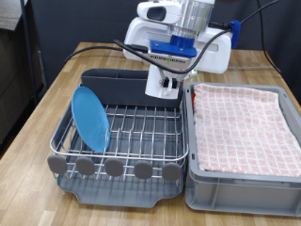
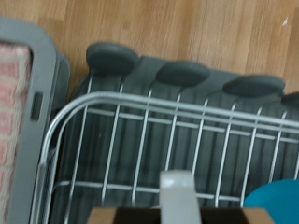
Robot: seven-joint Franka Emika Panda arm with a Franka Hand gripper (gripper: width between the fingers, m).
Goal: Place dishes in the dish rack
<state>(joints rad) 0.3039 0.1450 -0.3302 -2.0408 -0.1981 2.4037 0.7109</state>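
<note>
The dish rack point(image 1: 141, 132) stands on the wooden table with its round grey tabs point(image 1: 114, 168) towards the exterior view's bottom. The light-blue plate point(image 1: 91, 118) stands on edge in the rack's left part. My gripper point(image 1: 168, 90) hangs low over the right end of the tall grey back compartment point(image 1: 115, 84). The wrist view looks down on the rack's wires point(image 2: 140, 131), the tabs point(image 2: 112, 56) and an edge of the plate point(image 2: 278, 201). A pale grey piece point(image 2: 177, 191) and a brown strip show at that view's edge; I cannot tell what they are. No mug or spoon clearly shows.
A grey bin lined with red-and-white checked cloth point(image 1: 243, 118) stands right beside the rack on the exterior view's right; it also shows in the wrist view point(image 2: 14, 93). Black cables hang around the arm above the rack. Bare wooden table point(image 1: 47, 104) lies to the left.
</note>
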